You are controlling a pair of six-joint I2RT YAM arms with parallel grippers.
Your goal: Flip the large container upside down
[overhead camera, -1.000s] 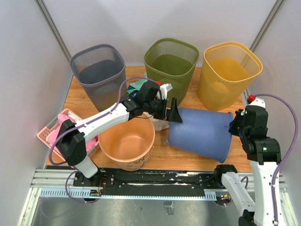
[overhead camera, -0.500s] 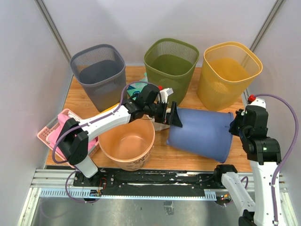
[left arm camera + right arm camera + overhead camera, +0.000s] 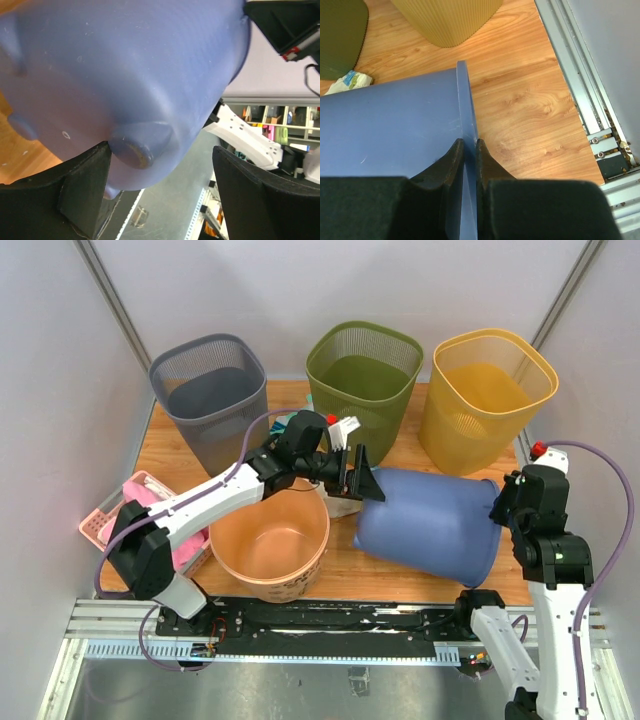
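Observation:
The large container (image 3: 430, 525) is a blue tub lying on its side on the wooden table, base to the left and mouth to the right. My left gripper (image 3: 360, 476) is open at the base. In the left wrist view the tub's underside (image 3: 125, 75) fills the frame, and one of its small feet (image 3: 137, 147) sits against one finger of that gripper (image 3: 160, 165), with the other finger standing apart. My right gripper (image 3: 500, 508) is shut on the tub's rim (image 3: 465, 100), its fingertips (image 3: 455, 150) pinching the thin edge.
An orange bucket (image 3: 270, 540) stands upright just left of the tub's base. Grey (image 3: 210, 400), green (image 3: 365, 370) and yellow (image 3: 487, 390) mesh bins line the back. A pink basket (image 3: 130, 520) sits at the left edge. A crumpled wrapper (image 3: 350, 80) lies behind the tub.
The left arm has shifted slightly toward the back, its gripper staying at the tub's base with the jaws a little narrower. The tub's base has risen a touch. The right arm has not moved.

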